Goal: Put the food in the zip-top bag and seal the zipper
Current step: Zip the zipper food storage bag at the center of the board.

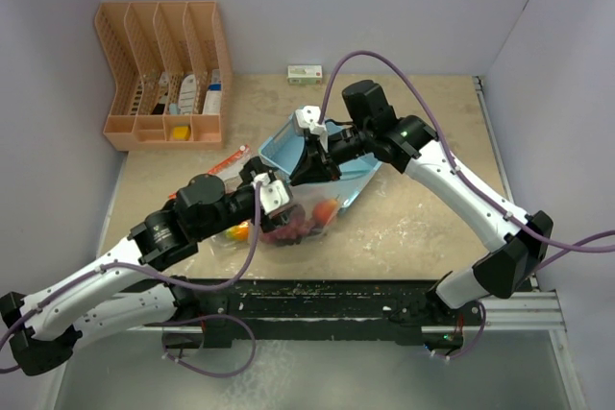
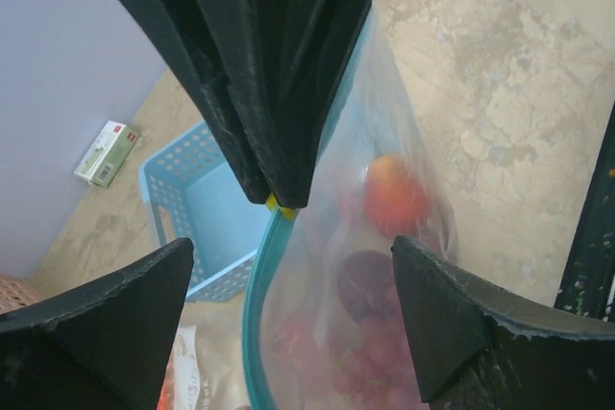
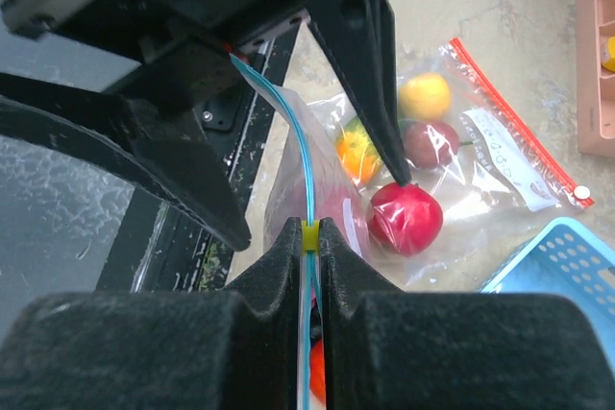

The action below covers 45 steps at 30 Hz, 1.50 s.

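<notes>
Lavender walls on three sides; mottled beige counter [image 1: 423, 228]. Clear plastic zip-top bag [image 1: 306, 226] sits mid-counter toward the near edge, just beside the near side of a light blue perforated plastic basket [image 2: 197, 204]. Its teal zipper strip [image 3: 300, 156] is lifted upright.

Right fingers [image 3: 269, 280] are pressed together, clamped on the zipper strip at a small yellow tab [image 3: 309, 235]. Left fingers [image 2: 115, 309] stand wide apart, one on each side of the bag below that grip, touching nothing.

Toy food is inside the plastic: red-orange round fruit [image 2: 394, 194], dark purple piece [image 2: 370, 280], red ball [image 3: 404, 218], yellow lemon [image 3: 425, 96], maroon piece [image 3: 430, 144].

Flat clear bag with a red zipper strip [image 3: 514, 136] lies beside them. Orange slotted rack [image 1: 163, 74] occupies the far left corner; a small white-and-green box [image 1: 305, 74] sits at the far edge.
</notes>
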Each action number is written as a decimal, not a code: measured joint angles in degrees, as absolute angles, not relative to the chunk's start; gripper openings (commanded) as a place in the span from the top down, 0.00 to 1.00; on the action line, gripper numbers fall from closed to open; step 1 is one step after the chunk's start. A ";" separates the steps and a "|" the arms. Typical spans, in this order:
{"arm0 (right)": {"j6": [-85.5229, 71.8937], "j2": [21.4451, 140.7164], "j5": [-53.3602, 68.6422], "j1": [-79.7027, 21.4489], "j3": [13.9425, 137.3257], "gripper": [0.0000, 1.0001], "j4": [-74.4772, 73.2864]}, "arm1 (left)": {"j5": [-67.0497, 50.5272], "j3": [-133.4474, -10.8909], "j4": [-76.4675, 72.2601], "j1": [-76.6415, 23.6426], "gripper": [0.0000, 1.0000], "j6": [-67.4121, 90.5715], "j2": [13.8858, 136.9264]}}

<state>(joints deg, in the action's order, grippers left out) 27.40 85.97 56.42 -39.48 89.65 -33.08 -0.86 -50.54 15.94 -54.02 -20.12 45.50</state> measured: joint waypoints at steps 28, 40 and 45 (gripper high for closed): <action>25.63 86.35 49.04 -40.14 87.31 0.98 -31.16 | 4.36 -50.63 24.10 -52.45 1.00 -18.87 44.45; 25.41 83.50 44.31 -36.91 84.47 0.99 -29.23 | 10.26 -50.63 29.36 -52.45 1.00 -19.16 36.36; 25.41 83.46 43.92 -35.51 83.96 1.00 -29.21 | 11.81 -50.63 31.16 -52.45 1.00 -19.29 34.13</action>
